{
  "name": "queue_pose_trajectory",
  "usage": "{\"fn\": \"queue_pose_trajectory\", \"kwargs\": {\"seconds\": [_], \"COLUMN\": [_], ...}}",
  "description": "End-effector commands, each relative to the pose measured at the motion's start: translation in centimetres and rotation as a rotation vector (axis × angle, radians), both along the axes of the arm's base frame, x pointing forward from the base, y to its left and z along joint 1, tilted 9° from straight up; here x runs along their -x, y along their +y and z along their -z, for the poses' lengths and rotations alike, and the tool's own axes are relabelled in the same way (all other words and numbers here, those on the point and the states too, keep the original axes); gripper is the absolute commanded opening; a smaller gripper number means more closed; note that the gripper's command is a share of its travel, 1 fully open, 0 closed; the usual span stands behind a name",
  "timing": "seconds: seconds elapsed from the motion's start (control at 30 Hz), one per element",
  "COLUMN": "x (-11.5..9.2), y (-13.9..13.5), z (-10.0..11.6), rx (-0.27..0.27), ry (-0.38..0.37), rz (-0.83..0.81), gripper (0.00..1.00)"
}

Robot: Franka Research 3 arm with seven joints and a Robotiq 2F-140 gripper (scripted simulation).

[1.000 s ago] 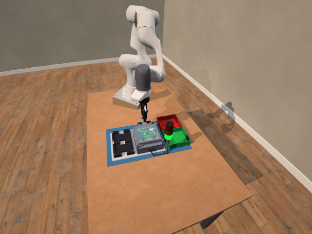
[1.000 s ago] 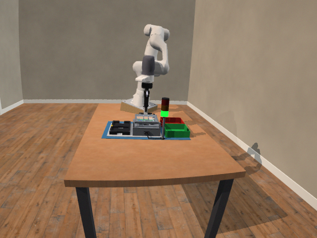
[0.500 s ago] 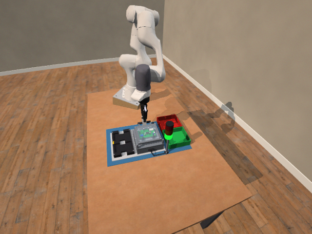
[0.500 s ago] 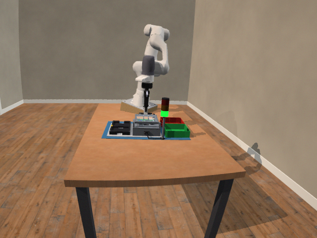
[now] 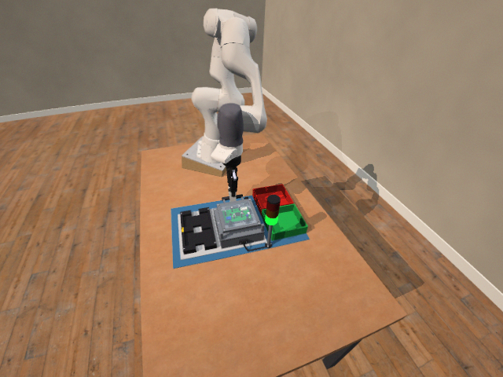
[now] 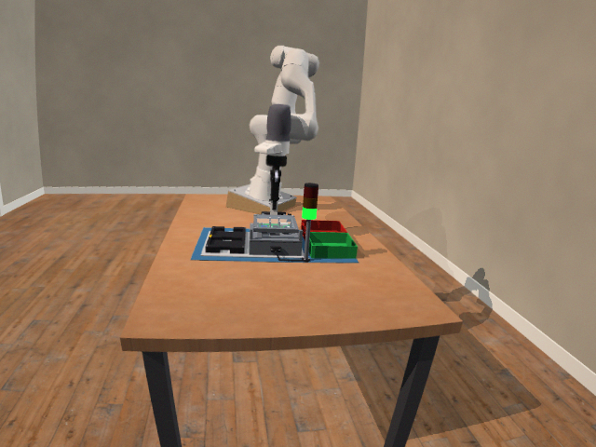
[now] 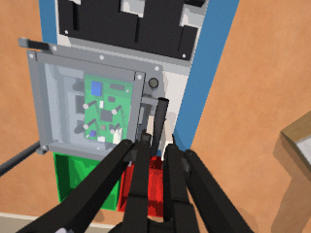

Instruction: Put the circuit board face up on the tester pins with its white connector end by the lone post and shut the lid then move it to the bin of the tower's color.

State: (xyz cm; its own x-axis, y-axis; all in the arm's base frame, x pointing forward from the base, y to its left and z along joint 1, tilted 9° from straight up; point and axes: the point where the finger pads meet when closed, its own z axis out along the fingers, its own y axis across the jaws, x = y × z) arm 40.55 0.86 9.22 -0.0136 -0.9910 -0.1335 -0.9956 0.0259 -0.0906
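Note:
The green circuit board [image 5: 238, 214] lies in the tester [image 5: 240, 227] under the clear lid, which is down; it also shows in the wrist view [image 7: 108, 111]. The signal tower [image 5: 271, 219] beside the tester glows green, as the exterior view also shows [image 6: 309, 212]. My gripper [image 5: 232, 195] stands upright at the tester's far edge. In the wrist view the gripper [image 7: 156, 142] is shut on the middle of the lid's black handle [image 7: 159, 118], by the latch hook. The hook's tab is hidden by the fingers.
The black tray [image 5: 197, 230] with both pockets empty sits left of the tester on the blue mat. The green bin [image 5: 290, 223] and the red bin [image 5: 273, 193] stand right of the tester. The arm's base block stands behind them.

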Motion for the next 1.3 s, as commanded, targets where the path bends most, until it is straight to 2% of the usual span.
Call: {"fn": "queue_pose_trajectory", "kwargs": {"seconds": [0.0, 0.4, 0.9, 1.27], "x": [0.0, 0.0, -0.5, -0.7], "y": [0.0, -0.1, -0.7, -0.9], "z": [0.1, -0.7, -5.5, -6.5], "rx": [-0.002, -0.001, -0.002, -0.002], "ry": [-0.001, -0.001, -0.001, -0.001], "rz": [-0.001, -0.001, -0.001, -0.001], "gripper": [0.00, 0.00, 0.00, 0.00]}}
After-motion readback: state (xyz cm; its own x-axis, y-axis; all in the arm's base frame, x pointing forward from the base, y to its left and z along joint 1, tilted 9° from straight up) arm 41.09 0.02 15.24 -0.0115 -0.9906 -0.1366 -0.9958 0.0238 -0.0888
